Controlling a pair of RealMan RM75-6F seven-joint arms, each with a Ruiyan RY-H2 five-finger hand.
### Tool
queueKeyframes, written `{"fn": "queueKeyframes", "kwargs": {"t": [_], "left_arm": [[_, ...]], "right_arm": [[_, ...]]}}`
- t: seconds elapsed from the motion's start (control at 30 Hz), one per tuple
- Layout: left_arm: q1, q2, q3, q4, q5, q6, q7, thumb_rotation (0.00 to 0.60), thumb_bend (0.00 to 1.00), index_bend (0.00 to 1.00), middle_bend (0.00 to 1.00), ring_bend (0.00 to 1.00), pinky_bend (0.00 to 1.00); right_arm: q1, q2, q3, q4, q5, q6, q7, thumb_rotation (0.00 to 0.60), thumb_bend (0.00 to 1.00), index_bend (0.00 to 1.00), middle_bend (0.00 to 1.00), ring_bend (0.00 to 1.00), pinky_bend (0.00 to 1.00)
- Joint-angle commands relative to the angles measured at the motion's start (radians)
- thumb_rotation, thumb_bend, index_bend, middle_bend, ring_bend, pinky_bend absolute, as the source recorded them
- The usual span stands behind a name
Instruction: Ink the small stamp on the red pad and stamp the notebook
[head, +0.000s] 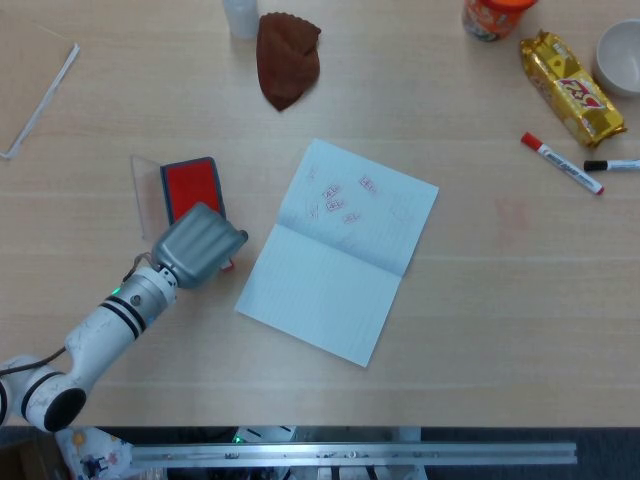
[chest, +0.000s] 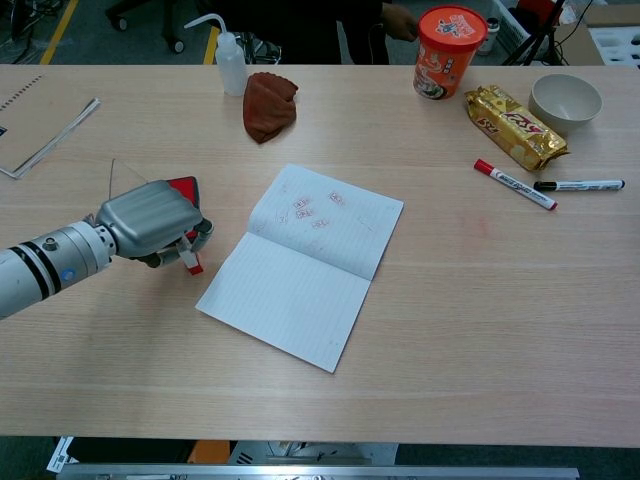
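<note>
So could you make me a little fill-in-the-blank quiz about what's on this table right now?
1. The left hand holds a small stamp beside the open ____.
2. The ink pad behind the hand is coloured ____.
3. The stamp marks are on the notebook's ____ page.
4. The brown cloth lies next to a squeeze ____.

Missing words: notebook; red; far; bottle
</note>
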Motion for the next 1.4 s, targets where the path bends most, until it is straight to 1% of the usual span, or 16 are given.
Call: {"fn": "queueKeyframes", "kwargs": {"t": [0.03, 0.4, 0.57, 0.67, 0.77, 0.9, 1.07, 1.4], "left_arm": [[-0.001, 0.003, 0.001, 0.001, 0.006, 0.000, -0.011, 0.600, 0.38, 0.56, 0.99, 1.00, 1.00], [-0.008, 0.033, -0.009, -0.019, 0.039, 0.020, -0.043, 0.600, 0.38, 0.57, 1.00, 1.00, 1.00], [-0.017, 0.056, -0.032, -0.029, 0.046, 0.036, -0.055, 0.600, 0.38, 0.57, 1.00, 1.00, 1.00], [-0.026, 0.062, -0.052, -0.017, 0.042, 0.041, -0.067, 0.600, 0.38, 0.57, 1.00, 1.00, 1.00], [-0.034, 0.054, -0.067, 0.016, 0.030, 0.036, -0.079, 0.600, 0.38, 0.57, 1.00, 1.00, 1.00], [-0.040, 0.033, -0.076, 0.070, 0.025, 0.030, -0.100, 0.600, 0.38, 0.57, 1.00, 1.00, 1.00], [-0.042, -0.002, -0.072, 0.148, 0.029, 0.024, -0.124, 0.600, 0.38, 0.58, 1.00, 1.00, 1.00], [-0.035, -0.039, -0.057, 0.251, 0.052, 0.030, -0.170, 0.600, 0.38, 0.58, 1.00, 1.00, 1.00]], "right_arm": [[0.000, 0.000, 0.000, -0.001, 0.000, 0.000, -0.001, 0.600, 0.37, 0.26, 0.39, 0.31, 0.41], [0.001, 0.000, 0.002, -0.003, 0.001, 0.000, -0.003, 0.600, 0.37, 0.26, 0.39, 0.31, 0.41], [0.001, 0.001, 0.002, -0.004, 0.000, 0.000, -0.004, 0.600, 0.37, 0.26, 0.39, 0.31, 0.41], [0.000, 0.002, 0.003, -0.006, 0.000, 0.002, -0.005, 0.600, 0.37, 0.26, 0.39, 0.31, 0.41], [-0.001, 0.003, 0.002, -0.007, 0.002, 0.002, -0.006, 0.600, 0.37, 0.26, 0.39, 0.31, 0.41], [-0.003, 0.005, 0.002, -0.009, 0.003, 0.003, -0.008, 0.600, 0.37, 0.26, 0.39, 0.31, 0.41], [-0.004, 0.007, 0.003, -0.011, 0.007, 0.003, -0.010, 0.600, 0.37, 0.26, 0.39, 0.31, 0.41], [-0.003, 0.007, 0.003, -0.021, 0.010, 0.000, -0.021, 0.600, 0.37, 0.26, 0.39, 0.31, 0.41]]}}
